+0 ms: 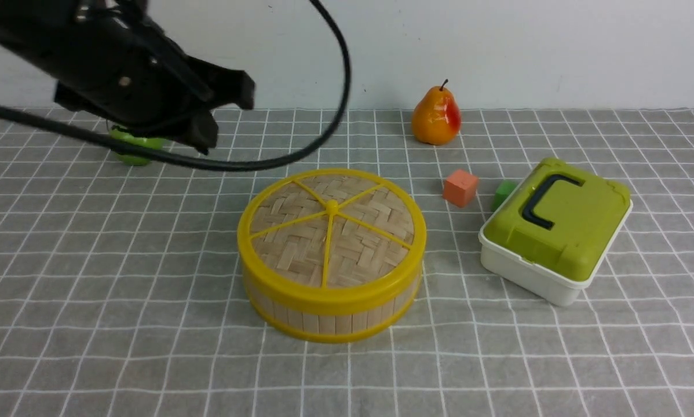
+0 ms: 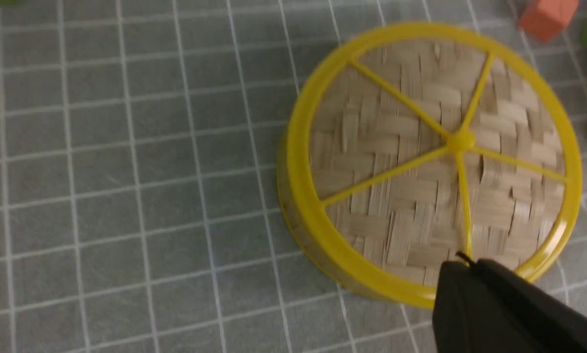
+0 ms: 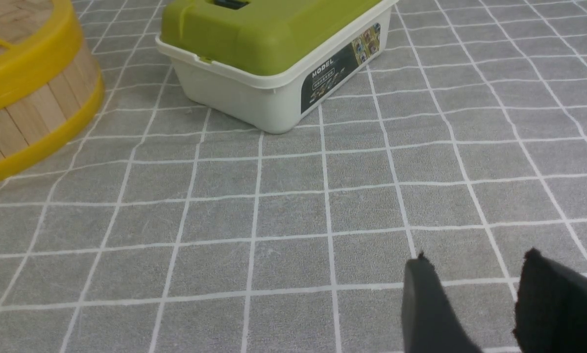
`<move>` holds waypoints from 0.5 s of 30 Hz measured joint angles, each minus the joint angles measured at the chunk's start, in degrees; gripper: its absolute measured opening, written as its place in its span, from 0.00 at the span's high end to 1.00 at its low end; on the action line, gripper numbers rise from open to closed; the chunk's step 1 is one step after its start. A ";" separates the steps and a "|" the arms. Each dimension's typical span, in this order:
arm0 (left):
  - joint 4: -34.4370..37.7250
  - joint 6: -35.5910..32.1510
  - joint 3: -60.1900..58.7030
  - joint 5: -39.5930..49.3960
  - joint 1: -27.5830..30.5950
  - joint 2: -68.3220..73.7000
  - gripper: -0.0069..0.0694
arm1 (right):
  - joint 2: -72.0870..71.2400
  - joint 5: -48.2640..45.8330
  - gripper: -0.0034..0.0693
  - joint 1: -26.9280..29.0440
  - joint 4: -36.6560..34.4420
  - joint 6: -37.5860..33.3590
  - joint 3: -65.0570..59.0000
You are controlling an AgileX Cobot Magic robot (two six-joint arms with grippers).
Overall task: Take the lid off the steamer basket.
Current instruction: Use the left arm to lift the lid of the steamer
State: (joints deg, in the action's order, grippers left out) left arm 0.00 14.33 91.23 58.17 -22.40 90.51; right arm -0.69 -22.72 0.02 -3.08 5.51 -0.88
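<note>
My left gripper (image 2: 465, 262) was closed on nothing, up above the table; my right gripper (image 3: 475, 260) stood open and held nothing. The lid (image 1: 358, 249) sat on the steamer basket (image 1: 335, 324), its yellow rim all round the top. Bare tablecloth (image 1: 121, 347) lay along the basket's left and front, and a gap ran between it and the green-lidded box (image 1: 532, 272). The cloth was grey with a white grid, slightly rippled, before a pale wall (image 1: 497, 52).

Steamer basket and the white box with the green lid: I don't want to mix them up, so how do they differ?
The steamer basket is round; the box is rectangular. The basket's wall is bamboo slats, the box's smooth white. Both are lidded.
</note>
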 joint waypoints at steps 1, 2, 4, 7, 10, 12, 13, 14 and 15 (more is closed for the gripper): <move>0.00 -0.14 1.92 1.80 -0.78 2.24 0.93 | 0.00 0.00 0.62 -0.02 0.00 0.00 0.00; 0.00 -0.44 3.35 2.88 -1.66 3.92 0.92 | 0.00 0.00 0.62 -0.02 0.00 0.00 0.00; 0.00 -1.01 6.96 4.55 -3.55 7.95 0.91 | 0.00 0.00 0.62 -0.02 0.00 0.00 0.00; -0.77 -2.66 10.95 4.99 -6.47 11.98 0.85 | 0.00 0.00 0.62 -0.02 0.00 0.00 0.00; -3.13 -3.68 15.15 5.28 -9.01 15.78 0.75 | 0.00 0.00 0.62 -0.02 0.00 0.00 0.00; -5.22 -3.88 18.11 6.10 -10.65 18.77 0.63 | 0.00 0.00 0.62 -0.02 0.00 0.00 0.00; -6.16 -3.88 19.60 6.53 -11.22 20.16 0.58 | 0.00 0.00 0.62 -0.02 0.00 0.00 0.00; -6.90 -3.94 21.09 6.85 -11.64 21.29 0.53 | 0.00 0.00 0.62 -0.02 0.00 0.00 0.00; -7.77 -4.07 22.54 7.25 -12.04 22.75 0.48 | 0.00 0.00 0.62 -0.02 0.00 0.00 0.00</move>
State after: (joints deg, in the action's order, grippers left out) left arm -7.77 10.26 113.76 65.42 -34.44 113.26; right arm -0.69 -22.72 0.00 -3.08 5.51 -0.88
